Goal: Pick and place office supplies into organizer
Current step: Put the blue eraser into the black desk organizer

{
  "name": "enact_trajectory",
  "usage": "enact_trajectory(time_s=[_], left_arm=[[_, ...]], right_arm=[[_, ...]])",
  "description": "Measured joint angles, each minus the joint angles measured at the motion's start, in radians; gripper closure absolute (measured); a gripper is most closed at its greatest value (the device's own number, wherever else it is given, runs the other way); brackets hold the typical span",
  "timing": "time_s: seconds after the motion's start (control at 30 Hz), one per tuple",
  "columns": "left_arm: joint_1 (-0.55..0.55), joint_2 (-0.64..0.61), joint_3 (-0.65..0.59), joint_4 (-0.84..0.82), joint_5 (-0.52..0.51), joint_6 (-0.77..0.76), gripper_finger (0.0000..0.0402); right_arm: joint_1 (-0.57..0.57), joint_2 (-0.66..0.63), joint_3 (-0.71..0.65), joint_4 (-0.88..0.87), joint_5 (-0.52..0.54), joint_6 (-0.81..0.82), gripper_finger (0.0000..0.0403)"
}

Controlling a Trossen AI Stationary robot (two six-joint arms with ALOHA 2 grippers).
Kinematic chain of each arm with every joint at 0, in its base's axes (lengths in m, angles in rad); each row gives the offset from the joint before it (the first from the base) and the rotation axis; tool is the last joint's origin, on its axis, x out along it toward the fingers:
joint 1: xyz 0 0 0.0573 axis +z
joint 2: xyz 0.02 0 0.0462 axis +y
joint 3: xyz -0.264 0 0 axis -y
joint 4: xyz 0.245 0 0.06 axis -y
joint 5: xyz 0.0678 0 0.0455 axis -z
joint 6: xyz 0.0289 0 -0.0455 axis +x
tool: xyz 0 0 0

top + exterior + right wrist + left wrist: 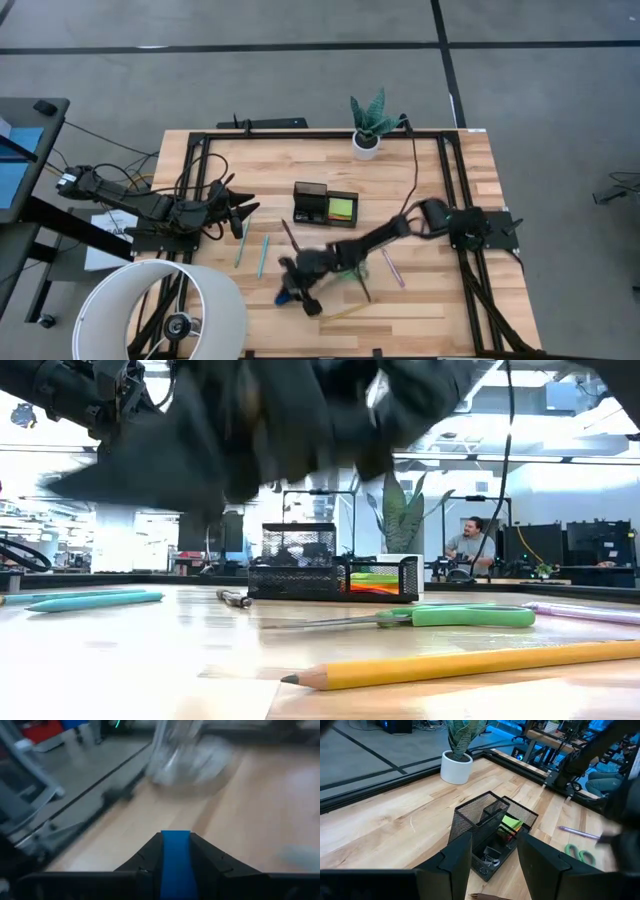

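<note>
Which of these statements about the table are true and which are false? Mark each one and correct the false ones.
1. The right gripper holds a blue eraser. True.
2. The sticky-note pad lies loose on the table beside the scissors. False: it sits inside the organizer.
3. The yellow pencil lies on the table. True.
4. The left gripper grips a teal pen. False: its fingers are open and hold nothing; the teal pens lie on the table.
5. The scissors stand in the organizer. False: they lie flat on the table.
6. The plant stands at the table's far edge. True.
</note>
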Motion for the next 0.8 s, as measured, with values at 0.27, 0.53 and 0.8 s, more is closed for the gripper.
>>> enact_trajectory(time_s=[0.27, 0.53, 0.8], left_arm=[[0.000, 0.000, 0.000, 0.009, -0.013, 0.000, 0.0253], [0.000, 0.000, 0.000, 0.038, -0.036, 0.000, 0.0253], [0.000, 0.000, 0.000, 0.037, -0.042, 0.001, 0.0253]], right_arm=[[-0.124, -0.250, 0.002, -0.416, 0.193, -0.264, 0.0331], [-0.329, -0.265, 0.003, -0.710, 0.255, -0.194, 0.0331], [-0.416, -0.241, 0.002, -0.728, 0.257, -0.213, 0.0331]])
